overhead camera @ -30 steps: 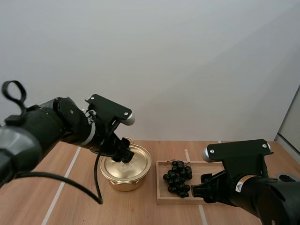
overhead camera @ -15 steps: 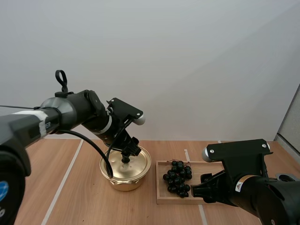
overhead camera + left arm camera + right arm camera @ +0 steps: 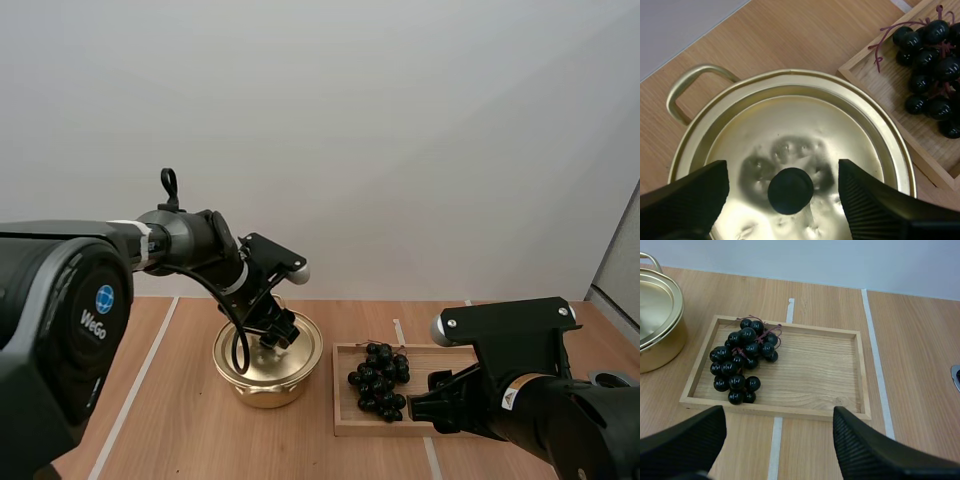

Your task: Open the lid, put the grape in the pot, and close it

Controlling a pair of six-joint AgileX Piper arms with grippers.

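Left gripper [image 3: 782, 194] hangs spread wide over the gold pot's [image 3: 260, 388] lid [image 3: 805, 125], fingers flanking its black knob [image 3: 790, 190]. Grapes [image 3: 740, 365] lie in the wooden tray [image 3: 775, 410] at the pot's three o'clock, near the released right gripper [image 3: 777, 440]. Closing off-centre could let the knob slip free.

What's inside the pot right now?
Cannot be seen: the gold lid sits on the pot, covering the inside. My open left gripper straddles the lid's black knob. The grapes lie on the wooden tray beside it.
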